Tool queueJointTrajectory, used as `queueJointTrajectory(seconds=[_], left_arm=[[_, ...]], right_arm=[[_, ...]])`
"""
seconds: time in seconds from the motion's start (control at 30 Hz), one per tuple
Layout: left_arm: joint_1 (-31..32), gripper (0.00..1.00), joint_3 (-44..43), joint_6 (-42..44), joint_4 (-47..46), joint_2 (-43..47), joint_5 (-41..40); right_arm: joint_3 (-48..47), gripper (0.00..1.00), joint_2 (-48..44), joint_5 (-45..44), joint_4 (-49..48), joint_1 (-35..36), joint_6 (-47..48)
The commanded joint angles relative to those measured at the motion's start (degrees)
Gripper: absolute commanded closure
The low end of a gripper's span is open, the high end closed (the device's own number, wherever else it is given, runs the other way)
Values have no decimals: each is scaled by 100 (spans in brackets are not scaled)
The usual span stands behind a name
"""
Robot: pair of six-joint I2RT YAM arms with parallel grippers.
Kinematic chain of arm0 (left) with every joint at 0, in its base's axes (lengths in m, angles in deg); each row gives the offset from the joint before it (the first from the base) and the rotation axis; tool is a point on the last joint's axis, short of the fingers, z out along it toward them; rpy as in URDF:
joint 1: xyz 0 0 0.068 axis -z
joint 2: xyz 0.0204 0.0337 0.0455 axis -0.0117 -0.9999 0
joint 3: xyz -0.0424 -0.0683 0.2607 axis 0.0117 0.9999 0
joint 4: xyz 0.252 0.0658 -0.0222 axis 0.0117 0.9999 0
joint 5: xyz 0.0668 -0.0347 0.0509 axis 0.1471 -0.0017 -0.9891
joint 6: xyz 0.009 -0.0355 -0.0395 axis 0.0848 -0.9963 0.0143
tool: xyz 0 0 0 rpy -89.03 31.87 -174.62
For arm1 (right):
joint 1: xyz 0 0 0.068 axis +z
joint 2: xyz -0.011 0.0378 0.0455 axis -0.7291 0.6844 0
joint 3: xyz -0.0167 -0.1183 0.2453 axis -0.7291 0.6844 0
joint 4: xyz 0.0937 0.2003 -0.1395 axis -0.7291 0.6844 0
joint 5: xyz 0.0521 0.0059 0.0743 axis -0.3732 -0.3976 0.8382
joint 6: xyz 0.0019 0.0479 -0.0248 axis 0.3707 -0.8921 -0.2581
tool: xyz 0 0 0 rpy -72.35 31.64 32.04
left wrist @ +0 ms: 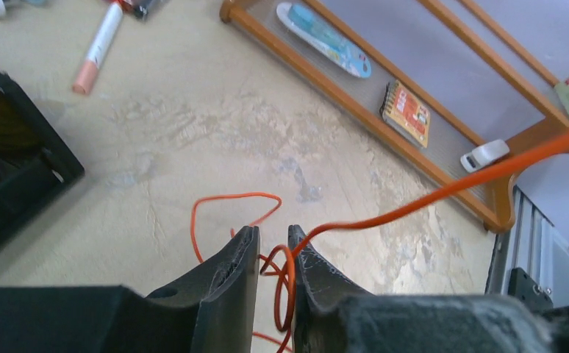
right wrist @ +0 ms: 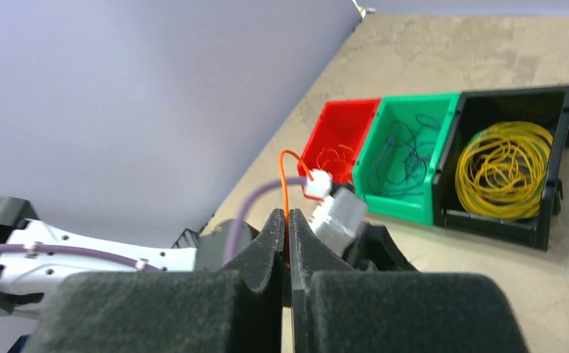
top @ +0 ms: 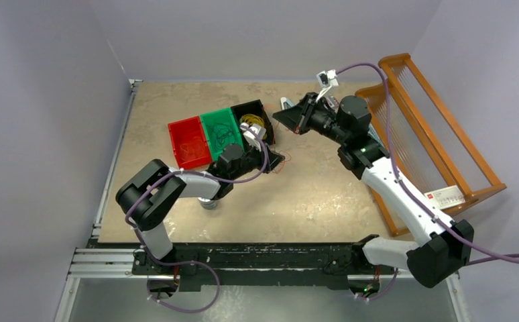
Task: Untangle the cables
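Note:
My left gripper (top: 277, 159) sits low over the table in front of the black bin (top: 265, 107). In the left wrist view its jaws (left wrist: 273, 232) stand a narrow gap apart, with loops of orange-red cable (left wrist: 443, 193) between them. One strand runs taut up to the right. My right gripper (top: 282, 115) hangs above and is shut on that orange strand (right wrist: 284, 184). A yellow cable coil (right wrist: 502, 169) lies in the black bin. Dark cables (right wrist: 406, 158) lie in the green bin (top: 211, 121), and orange wires (right wrist: 333, 156) lie in the red bin (top: 176, 127).
A wooden rack (top: 438, 134) lies along the table's right side, holding small packs (left wrist: 406, 114). A pink-tipped marker (left wrist: 98, 48) lies on the table to the right of the black bin. Walls close the left, back and right sides.

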Motion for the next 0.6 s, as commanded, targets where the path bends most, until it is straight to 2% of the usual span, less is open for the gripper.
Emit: queueJointTrajectory(seconds=[0.0, 0.57], left_arm=[[50, 80, 143, -112, -395, -146, 205], [140, 82, 710, -44, -351, -398, 245]], right_arm=[[-477, 100, -387, -78, -439, -27, 227], [-1288, 100, -889, -1025, -487, -39, 1430]])
